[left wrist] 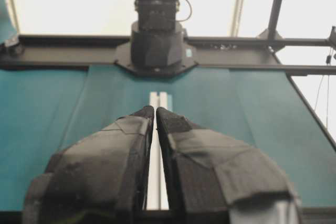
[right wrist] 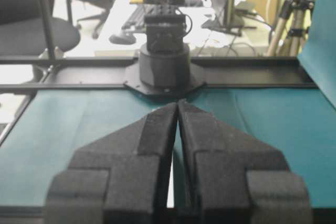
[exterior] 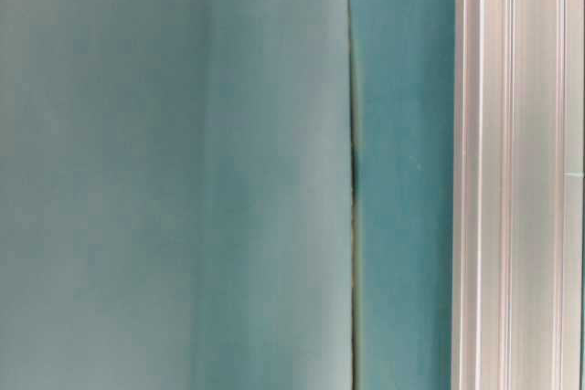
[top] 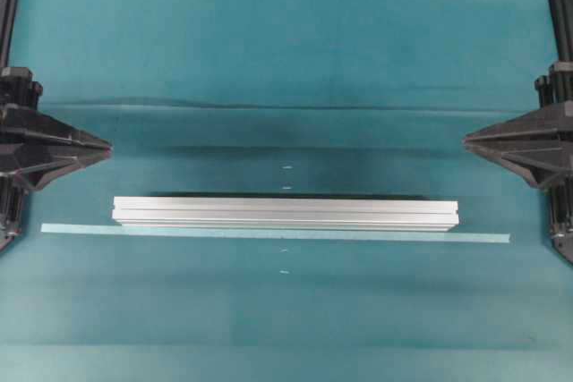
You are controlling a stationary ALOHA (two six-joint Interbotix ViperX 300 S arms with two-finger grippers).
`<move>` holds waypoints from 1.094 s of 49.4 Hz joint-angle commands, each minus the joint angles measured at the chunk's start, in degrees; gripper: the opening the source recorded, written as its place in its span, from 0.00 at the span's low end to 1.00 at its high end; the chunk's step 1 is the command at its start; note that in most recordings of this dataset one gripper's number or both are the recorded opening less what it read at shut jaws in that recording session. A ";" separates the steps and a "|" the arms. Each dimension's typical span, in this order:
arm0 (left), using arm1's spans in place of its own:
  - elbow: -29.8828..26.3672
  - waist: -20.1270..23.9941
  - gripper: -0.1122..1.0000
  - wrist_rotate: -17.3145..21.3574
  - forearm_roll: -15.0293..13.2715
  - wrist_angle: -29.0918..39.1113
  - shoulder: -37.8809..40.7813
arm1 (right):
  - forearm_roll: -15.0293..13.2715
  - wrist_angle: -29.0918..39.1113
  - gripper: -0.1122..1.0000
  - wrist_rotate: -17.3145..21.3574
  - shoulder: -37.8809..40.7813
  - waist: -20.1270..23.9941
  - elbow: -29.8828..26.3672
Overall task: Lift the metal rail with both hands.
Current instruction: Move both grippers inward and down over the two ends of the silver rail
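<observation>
You are at the very start: the teal table [top: 286, 87] fills the overhead frame, and the metal rail [top: 285, 213] lies flat and untouched across its lower middle, just above a thin pale tape strip [top: 269, 233] that runs alongside it. The left gripper [top: 106, 144] sits at the left edge of the frame and the right gripper [top: 467, 140] at the right edge, both above the rail's line and well apart from it, each with fingers slightly apart and holding nothing. Your next move, as I judge it, is to open both wider, bring each down to its own end of the rail, and close evenly so the bar rises level.
</observation>
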 commanded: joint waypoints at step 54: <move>-30.41 1.85 0.05 -2.81 0.97 60.91 24.79 | 5.01 72.16 0.08 6.86 34.89 -2.46 -35.24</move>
